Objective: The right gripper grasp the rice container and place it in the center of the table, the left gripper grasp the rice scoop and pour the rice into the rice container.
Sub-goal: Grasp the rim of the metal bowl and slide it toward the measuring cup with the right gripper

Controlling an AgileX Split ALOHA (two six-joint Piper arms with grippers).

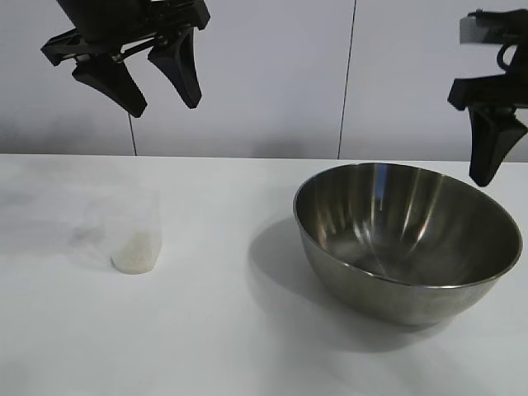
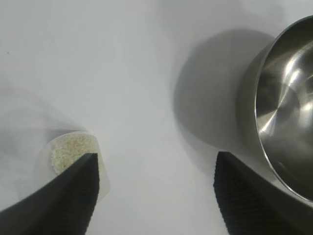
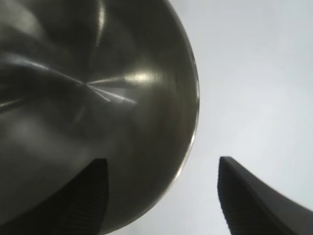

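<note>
The right gripper (image 1: 492, 165) is hanging spread just above the bowl's (image 1: 396, 247) far right rim, one finger (image 3: 73, 205) over the inside, the other over the table (image 1: 247, 330). The left gripper (image 1: 161, 91) is hovering spread high above the scoop (image 1: 136, 243), holding nothing.

No readable text, label, brand, number or sign on anything in view.

Shiny steel rice container (image 1: 408, 247), white rice (image 1: 135, 254) and table (image 1: 214, 338), black cross-hatched jaws.
</note>
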